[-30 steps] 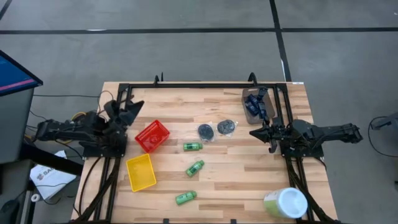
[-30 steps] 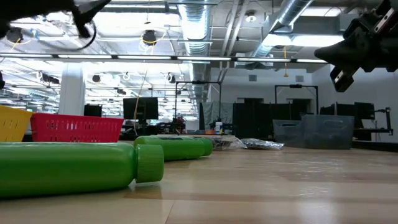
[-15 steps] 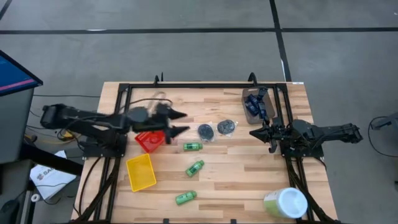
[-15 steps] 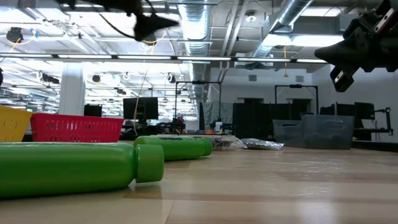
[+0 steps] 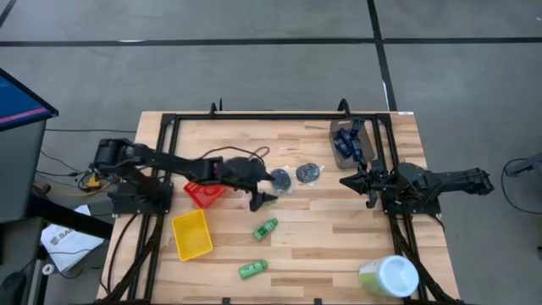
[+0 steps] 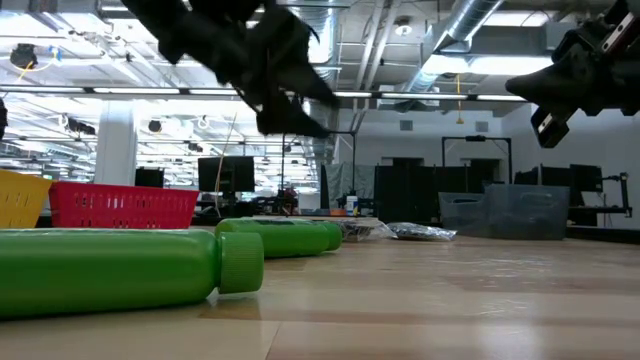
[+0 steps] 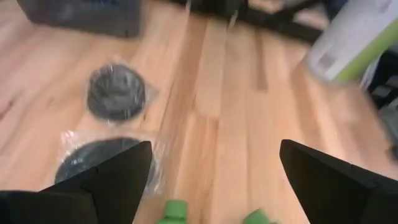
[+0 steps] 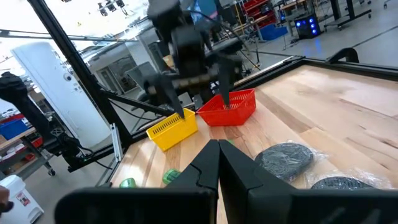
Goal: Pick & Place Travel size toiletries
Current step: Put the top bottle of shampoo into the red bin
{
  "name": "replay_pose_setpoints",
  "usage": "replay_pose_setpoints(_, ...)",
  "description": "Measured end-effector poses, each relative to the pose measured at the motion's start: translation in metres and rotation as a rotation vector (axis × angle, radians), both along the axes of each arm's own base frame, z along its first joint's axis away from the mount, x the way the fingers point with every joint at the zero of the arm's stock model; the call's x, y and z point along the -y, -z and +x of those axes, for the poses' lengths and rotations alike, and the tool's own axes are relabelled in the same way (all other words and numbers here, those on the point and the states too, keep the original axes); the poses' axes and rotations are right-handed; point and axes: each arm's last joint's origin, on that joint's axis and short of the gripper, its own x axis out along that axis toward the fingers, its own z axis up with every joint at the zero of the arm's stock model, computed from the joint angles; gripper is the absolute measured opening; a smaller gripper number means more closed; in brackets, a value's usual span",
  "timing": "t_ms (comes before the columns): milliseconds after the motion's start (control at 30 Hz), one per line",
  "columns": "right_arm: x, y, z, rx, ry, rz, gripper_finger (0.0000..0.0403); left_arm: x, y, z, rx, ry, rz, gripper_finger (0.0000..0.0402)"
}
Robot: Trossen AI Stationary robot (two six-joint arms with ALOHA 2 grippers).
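Note:
My left gripper [image 5: 264, 191] hangs open above the table's middle, over the far green bottle [image 7: 171, 214] and beside the two dark round discs [image 5: 280, 179] [image 5: 307, 173]. In the left wrist view [image 7: 214, 180] its fingers stand wide apart and touch nothing. Two more green bottles [image 5: 266, 227] [image 5: 252, 269] lie on their sides nearer the near edge. Dark blue tubes [image 5: 347, 140] lie in the grey bin. My right gripper [image 5: 351, 180] waits shut at the right, above the table [image 8: 217, 165].
A red bin [image 5: 206, 188] and a yellow bin [image 5: 191, 235] sit on the left half. The grey bin [image 5: 341, 151] is at the far right. A large pale green-and-white tub [image 5: 389, 276] lies at the near right corner. Bare wood lies between bottles and tub.
My left arm has swung from the table's left edge out across the red bin to the middle, coming down toward the far green bottle and the discs, fingers open throughout. Nothing on the table has moved.

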Motion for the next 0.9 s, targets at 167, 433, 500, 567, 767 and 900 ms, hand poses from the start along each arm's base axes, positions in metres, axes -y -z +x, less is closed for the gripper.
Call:
replay_pose_setpoints(167, 0.0, 0.0, 0.0, -0.001, 0.0, 0.0, 0.0, 0.005, 0.032, 0.008, -0.106, -0.006, 0.066, 0.0351)
replay_pose_setpoints(433, 0.0, 0.0, 0.0, -0.001, 0.0, 0.0, 0.0, 0.006, 0.068, 0.014, -0.214, -0.019, 0.085, 0.0351)
replay_pose_setpoints(500, 0.0, 0.0, 0.0, -0.001, 0.0, 0.0, 0.0, 0.006, 0.076, 0.015, -0.24, -0.015, 0.085, 0.0351)
replay_pose_setpoints(567, 0.0, 0.0, 0.0, -0.001, 0.0, 0.0, 0.0, 0.007, 0.084, 0.015, -0.265, -0.011, 0.085, 0.0351)
replay_pose_setpoints(767, 0.0, 0.0, 0.0, -0.001, 0.0, -0.001, 0.0, 0.009, 0.094, 0.015, -0.301, -0.006, 0.088, 0.0342)
replay_pose_setpoints(900, 0.0, 0.0, 0.0, -0.001, 0.0, -0.001, 0.0, 0.008, 0.095, 0.014, -0.324, -0.022, 0.105, 0.0303)
